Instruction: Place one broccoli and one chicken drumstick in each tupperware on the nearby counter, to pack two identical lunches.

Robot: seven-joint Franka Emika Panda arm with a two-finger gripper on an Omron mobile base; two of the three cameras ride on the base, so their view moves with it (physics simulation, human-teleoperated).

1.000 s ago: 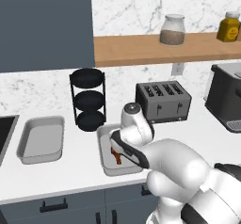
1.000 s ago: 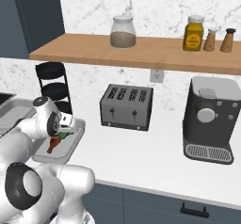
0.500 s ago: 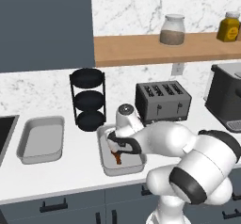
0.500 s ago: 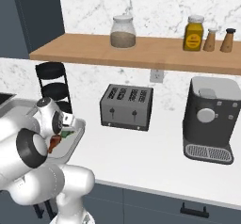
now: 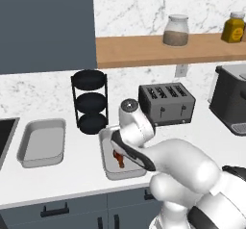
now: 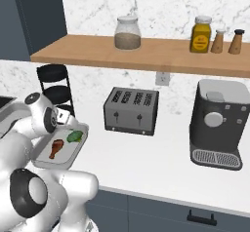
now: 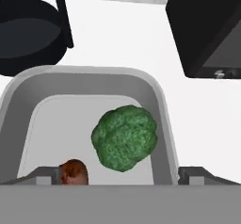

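Gripper [image 7: 120, 178] over near tray [image 6: 40, 162], fingers spread wide, holding nothing. Broccoli [image 7: 124, 137] lies loose at tray's far end, dark drumstick [image 6: 56, 148] beside it: one lunch looks packed. Second tray [image 5: 29, 161] near counter [image 6: 161, 167] left end, by sink, bare inside; likely next.

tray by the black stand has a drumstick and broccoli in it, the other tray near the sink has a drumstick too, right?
Not quite. The tray by the black stand does hold a drumstick and broccoli, as the right base view shows. But the other tray near the sink holds no drumstick: the left base view shows its floor bare.
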